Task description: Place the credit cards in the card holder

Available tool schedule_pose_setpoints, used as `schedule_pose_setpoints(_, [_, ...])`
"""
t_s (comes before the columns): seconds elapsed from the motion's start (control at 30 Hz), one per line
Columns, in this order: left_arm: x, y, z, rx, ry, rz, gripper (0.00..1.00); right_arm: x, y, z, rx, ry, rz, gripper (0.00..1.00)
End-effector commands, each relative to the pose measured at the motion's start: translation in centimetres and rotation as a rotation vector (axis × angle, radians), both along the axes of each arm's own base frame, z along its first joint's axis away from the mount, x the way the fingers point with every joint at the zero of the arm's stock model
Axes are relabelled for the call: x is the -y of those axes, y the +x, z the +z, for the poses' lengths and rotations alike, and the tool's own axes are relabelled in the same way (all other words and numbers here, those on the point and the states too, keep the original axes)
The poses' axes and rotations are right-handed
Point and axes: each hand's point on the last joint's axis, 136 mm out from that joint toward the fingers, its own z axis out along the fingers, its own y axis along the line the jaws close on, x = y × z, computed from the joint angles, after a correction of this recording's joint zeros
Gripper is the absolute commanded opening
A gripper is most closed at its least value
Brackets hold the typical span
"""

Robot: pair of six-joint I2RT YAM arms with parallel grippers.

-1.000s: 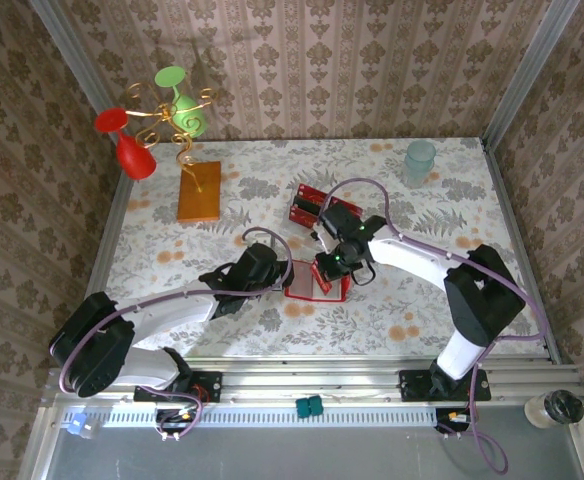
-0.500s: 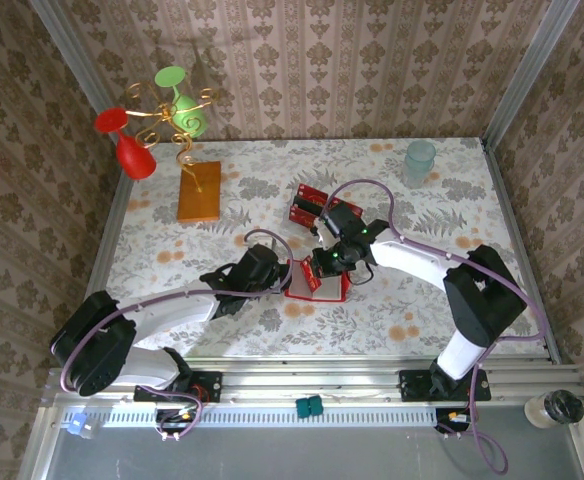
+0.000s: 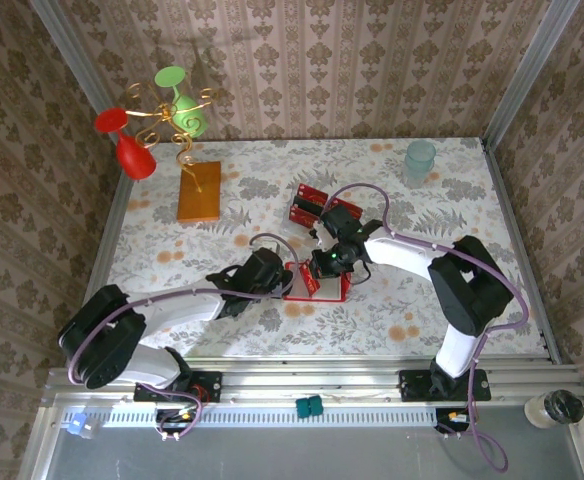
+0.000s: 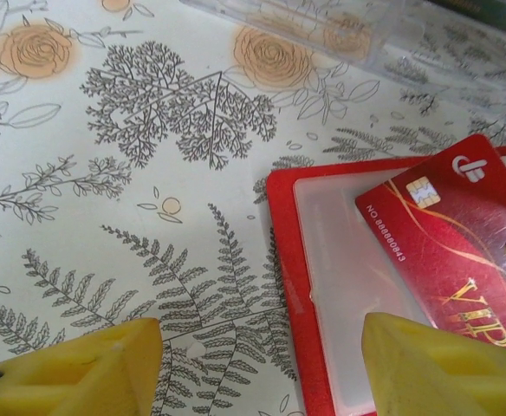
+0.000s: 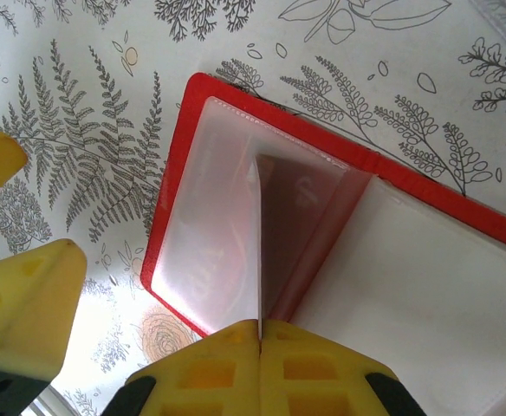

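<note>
Card holder point(image 3: 332, 291) lies open mid-table point(image 3: 422, 300), clear pockets facing up. Right gripper point(image 5: 259, 340) is clenched on one credit card point(image 5: 298, 217), held on edge with its far end at the pocket by the fold; cannot tell if it is inside the sleeve. Left gripper point(image 4: 257, 368) is released, fingers spread, one over the holder's left side and one on the cloth. Spare credit cards point(image 3: 310, 205) lie just beyond the holder.

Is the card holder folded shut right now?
No, the card holder lies spread open, its clear inside facing up.
</note>
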Motion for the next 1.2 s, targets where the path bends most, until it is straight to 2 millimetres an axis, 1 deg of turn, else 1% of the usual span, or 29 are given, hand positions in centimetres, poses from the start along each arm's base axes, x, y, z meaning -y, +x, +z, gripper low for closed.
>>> schedule_pose_setpoints(0.0, [0.2, 0.0, -0.3, 0.006, 0.032, -0.023, 0.64, -0.1, -0.1, -0.6, -0.035, 0.014, -0.008, 0.00])
schedule_pose_setpoints(0.47, [1.2, -0.1, -1.7, -0.014, 0.087, -0.060, 0.64, -0.2, -0.3, -0.4, -0.033, 0.033, -0.006, 0.00])
schedule_pose_setpoints(0.73, [0.8, -0.4, -2.5, -0.025, 0.140, -0.062, 0.63, -0.4, -0.3, -0.2, -0.035, 0.050, -0.003, 0.00])
schedule_pose_setpoints(0.83, [0.5, -0.6, -3.0, -0.039, 0.162, -0.055, 0.63, -0.6, -0.3, 0.3, -0.031, 0.066, 0.000, 0.00])
schedule_pose_setpoints(0.97, [0.2, -0.8, -3.5, -0.051, 0.181, -0.052, 0.63, -0.6, 0.0, 1.9, -0.010, 0.098, -0.008, 0.00])
schedule_pose_setpoints(1.17, [-0.2, -1.1, -4.0, -0.064, 0.197, -0.041, 0.63, 0.8, 1.0, 4.8, 0.050, 0.137, -0.086, 0.00])
